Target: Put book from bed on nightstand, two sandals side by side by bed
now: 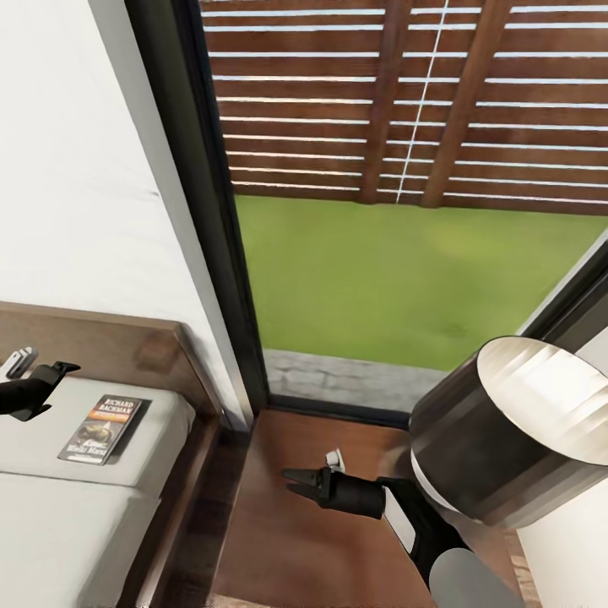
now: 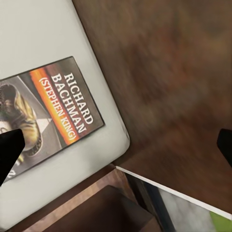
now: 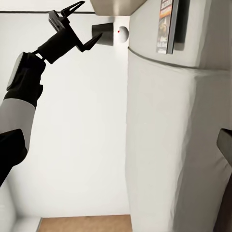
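You see the thin paperback book (image 1: 102, 428) with its dark cover, white lettering and orange strip, on the pale grey mattress (image 1: 51, 523) beside the glossy dark brown nightstand top (image 1: 287, 540).

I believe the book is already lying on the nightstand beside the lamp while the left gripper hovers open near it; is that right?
Not quite: the book is lying on the bed's pale mattress near the headboard, as the head view shows. The nightstand beside the lamp holds no book. The left gripper does hover open near it.
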Controlling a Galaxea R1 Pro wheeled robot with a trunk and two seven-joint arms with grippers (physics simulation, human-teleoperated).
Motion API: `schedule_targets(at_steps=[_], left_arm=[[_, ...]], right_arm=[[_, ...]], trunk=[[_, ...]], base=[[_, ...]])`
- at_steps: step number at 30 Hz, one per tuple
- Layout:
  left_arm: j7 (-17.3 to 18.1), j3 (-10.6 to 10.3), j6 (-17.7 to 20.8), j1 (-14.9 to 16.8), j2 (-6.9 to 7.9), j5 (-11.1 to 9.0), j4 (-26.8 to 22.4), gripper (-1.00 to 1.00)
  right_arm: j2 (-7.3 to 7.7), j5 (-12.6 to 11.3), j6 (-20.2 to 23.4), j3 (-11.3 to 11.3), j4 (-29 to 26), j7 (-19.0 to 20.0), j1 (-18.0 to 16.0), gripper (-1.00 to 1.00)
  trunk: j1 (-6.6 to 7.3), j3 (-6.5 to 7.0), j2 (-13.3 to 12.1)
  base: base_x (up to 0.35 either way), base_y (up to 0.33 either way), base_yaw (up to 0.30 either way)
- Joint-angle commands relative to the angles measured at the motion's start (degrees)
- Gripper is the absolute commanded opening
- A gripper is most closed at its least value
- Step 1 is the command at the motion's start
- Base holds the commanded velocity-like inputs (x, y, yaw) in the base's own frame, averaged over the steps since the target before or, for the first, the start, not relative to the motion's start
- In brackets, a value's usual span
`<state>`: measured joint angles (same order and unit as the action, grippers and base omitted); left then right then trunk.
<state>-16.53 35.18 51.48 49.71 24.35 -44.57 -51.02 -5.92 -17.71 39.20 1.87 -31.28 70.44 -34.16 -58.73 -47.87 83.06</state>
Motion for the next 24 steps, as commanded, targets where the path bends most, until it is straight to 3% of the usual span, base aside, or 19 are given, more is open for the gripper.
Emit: schedule_targets(at_steps=[1,24], left_arm=[[-0.52,0.07,0.20,0.04,-0.01,-0.61,-0.05,1.00],[-0.52,0.06,0.20,0.00,-0.01,-0.61,-0.05,1.00]], right_arm=[[0.03,-0.40,0.44,0.18,-0.01,-0.04,-0.03,1.00],[0.03,-0.40,0.44,0.16,-0.01,-0.04,-0.03,1.00]], trunk=[[0.00,-0.13,0.02],[0.00,-2.22,0.02]], base=[[0.000,0.000,0.000],[0.000,0.000,0.000]])
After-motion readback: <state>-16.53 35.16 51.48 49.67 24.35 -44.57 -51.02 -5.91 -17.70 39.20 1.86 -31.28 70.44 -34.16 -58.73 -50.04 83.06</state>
